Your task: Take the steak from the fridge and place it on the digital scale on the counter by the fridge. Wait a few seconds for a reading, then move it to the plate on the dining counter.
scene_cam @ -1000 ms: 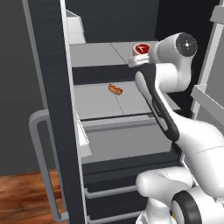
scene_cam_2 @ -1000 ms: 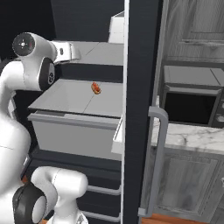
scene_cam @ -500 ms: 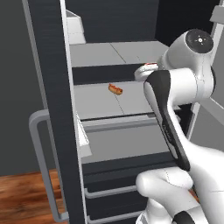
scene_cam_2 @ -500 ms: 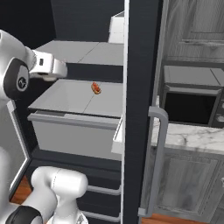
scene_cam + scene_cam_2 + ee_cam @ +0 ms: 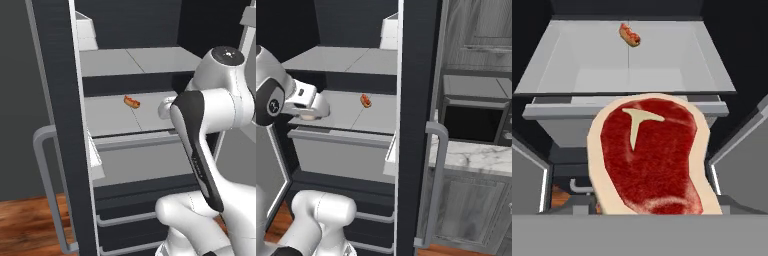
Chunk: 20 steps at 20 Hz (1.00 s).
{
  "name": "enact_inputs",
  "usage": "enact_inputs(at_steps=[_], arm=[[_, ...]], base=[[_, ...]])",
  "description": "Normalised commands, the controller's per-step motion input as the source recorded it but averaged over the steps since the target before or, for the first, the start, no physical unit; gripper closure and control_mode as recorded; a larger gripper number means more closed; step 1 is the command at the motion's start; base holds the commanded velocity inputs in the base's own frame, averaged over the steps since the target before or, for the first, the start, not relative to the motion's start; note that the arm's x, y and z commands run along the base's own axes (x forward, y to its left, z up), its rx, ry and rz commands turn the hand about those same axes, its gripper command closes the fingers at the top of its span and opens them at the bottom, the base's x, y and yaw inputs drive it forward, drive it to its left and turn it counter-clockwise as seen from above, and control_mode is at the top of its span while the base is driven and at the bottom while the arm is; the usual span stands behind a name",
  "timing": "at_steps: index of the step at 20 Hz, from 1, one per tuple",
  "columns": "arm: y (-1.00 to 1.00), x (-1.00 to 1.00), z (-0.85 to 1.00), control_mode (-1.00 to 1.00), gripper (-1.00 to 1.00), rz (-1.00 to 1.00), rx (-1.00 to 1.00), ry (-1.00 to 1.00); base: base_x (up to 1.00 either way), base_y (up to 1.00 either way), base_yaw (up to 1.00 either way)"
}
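Progress: the steak [image 5: 652, 155] is picked up. In the hand view it sits close before the camera, red face with a pale T-shaped fat mark and tan rim, hanging in front of the open fridge [image 5: 60, 100] and above the shelf lip. The tool [image 5: 308, 114] is clamped on the steak, judging by how the meat rides with the hand; the fingertips themselves are hidden behind it.

The hand is at the front edge of the middle shelf [image 5: 107, 117], at 9 o'clock in the right base view.

A sausage in a bun [image 5: 132, 102] lies on that shelf, at 12 o'clock in the hand view, well apart from the steak.

Left: weigh on the scale, wait, then transfer to the plate.

Writing: no brand, label or text readable on anything.
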Motion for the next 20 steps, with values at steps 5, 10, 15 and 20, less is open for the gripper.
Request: enact_inputs(at_steps=[5,10,15,20], arm=[[0.0,-0.02,-0.45,-1.0,1.0,-0.05,0.08,0.29],[0.0,-0.08,-0.07,1.0,1.0,-0.01,0.01,0.03],[0.0,0.0,0.0,1.0,1.0,0.0,0.0,0.0],[0.0,0.0,0.0,1.0,1.0,0.0,0.0,0.0]], base=[[0.0,0.0,0.0],[-0.72,0.0,-0.05],[-1.0,0.0,-0.14],[-1.0,0.0,-0.31]])
